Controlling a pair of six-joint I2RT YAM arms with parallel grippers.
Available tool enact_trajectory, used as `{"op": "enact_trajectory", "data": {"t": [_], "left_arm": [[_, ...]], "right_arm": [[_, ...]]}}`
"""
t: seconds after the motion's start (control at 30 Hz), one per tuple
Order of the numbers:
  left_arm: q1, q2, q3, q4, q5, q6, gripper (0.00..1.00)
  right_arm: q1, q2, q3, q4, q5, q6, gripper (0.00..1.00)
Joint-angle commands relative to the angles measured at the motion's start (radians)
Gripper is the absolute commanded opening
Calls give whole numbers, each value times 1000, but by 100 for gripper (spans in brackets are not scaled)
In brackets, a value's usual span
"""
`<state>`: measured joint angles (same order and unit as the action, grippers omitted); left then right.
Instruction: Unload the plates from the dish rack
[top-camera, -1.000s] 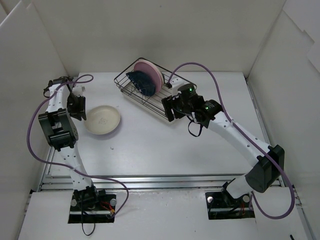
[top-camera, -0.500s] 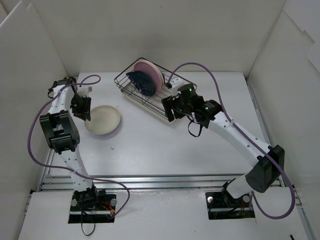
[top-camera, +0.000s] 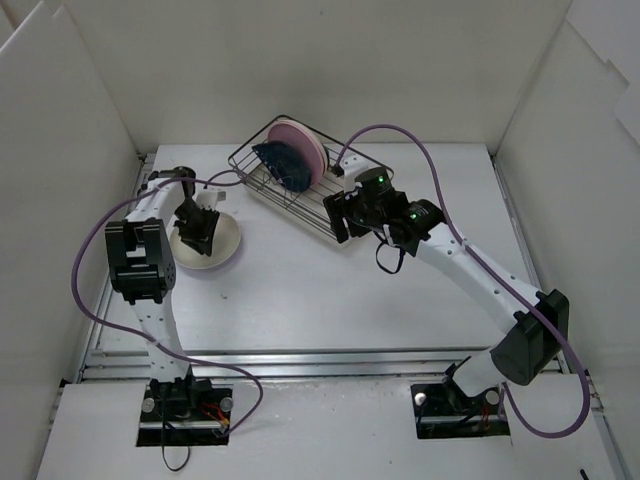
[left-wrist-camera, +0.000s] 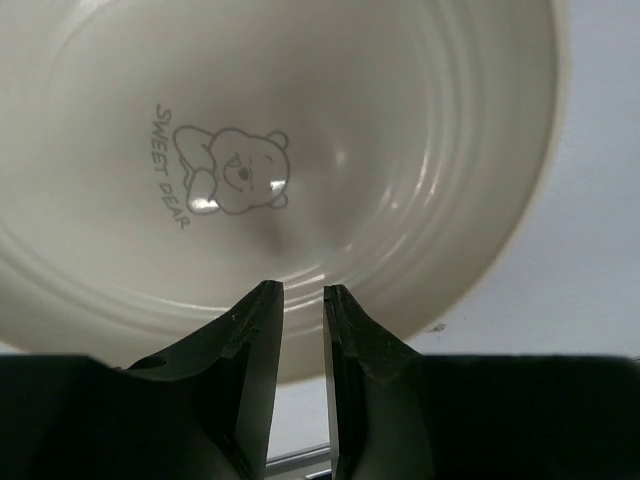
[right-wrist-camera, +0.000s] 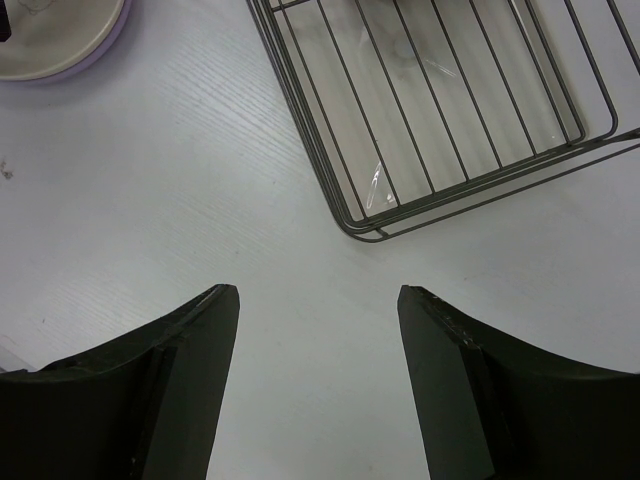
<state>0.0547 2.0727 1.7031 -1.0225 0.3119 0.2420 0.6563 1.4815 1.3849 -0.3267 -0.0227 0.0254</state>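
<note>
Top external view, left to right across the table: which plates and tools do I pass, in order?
cream plate → dark blue plate → pink plate → right tool. Left out: the left tool, which overlaps the cream plate, and the dish rack, which spans both racked plates.

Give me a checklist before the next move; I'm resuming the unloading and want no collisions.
1. Right end effector open and empty: ok.
2. Right end effector clear of the rack: ok, it hangs over bare table beside the rack's near end.
3. Rack emptied: not ok, a pink plate and a blue plate stand at its far end.
4. Cream plate lying flat on the table: ok.
5. Left end effector clear of the cream plate: cannot tell; nearly closed and gripping nothing, it hangs right over the plate's middle.
</note>
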Motion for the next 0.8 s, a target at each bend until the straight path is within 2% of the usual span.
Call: {"op": "enact_trajectory", "data": {"t": [0.0,0.43,0.57,0.77], "left_arm": [[-6,-13,10,36,-8,-1,23],[-6,24,-14,116,-79,-6,23],[-6,37,10,96,-73,-9,23],[-6,-40,105,53,-16,-9,23]], "right_arm": [[11,-35,17,28,20,5,66],[9,-55,2,21,56,10,66],[8,-55,5,20,56,11,66],[8,-76,9,24,63,18,66]]}}
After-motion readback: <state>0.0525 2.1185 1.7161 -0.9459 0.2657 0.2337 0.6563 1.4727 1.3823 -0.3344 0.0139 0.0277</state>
